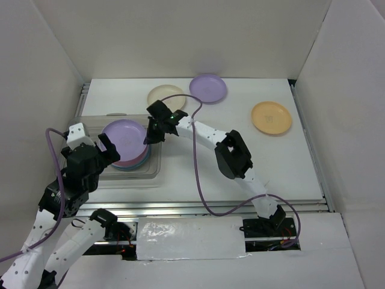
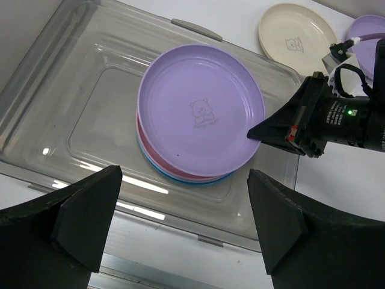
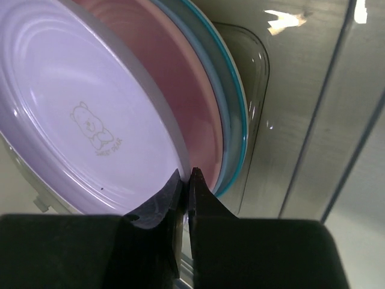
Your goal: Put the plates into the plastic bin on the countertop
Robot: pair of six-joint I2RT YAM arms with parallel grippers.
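Observation:
A lilac plate point(image 1: 123, 133) lies on top of a pink plate point(image 2: 144, 144) and a blue plate point(image 2: 180, 178), stacked inside the clear plastic bin point(image 1: 154, 172) at the left of the countertop. My right gripper point(image 1: 149, 135) is shut on the lilac plate's right rim; in the right wrist view its tips point(image 3: 187, 174) pinch that rim point(image 3: 78, 108) over the pink plate point(image 3: 180, 102). My left gripper point(image 2: 185, 180) is open and empty above the bin's near edge. The cream plate point(image 1: 165, 95), second lilac plate point(image 1: 208, 88) and orange plate point(image 1: 271, 117) lie on the countertop. The strawberry plate is not in view.
White walls enclose the countertop on the left, back and right. The left half of the bin floor point(image 2: 72, 90) is bare. The right arm point(image 1: 231, 153) stretches diagonally across the middle, trailing a purple cable.

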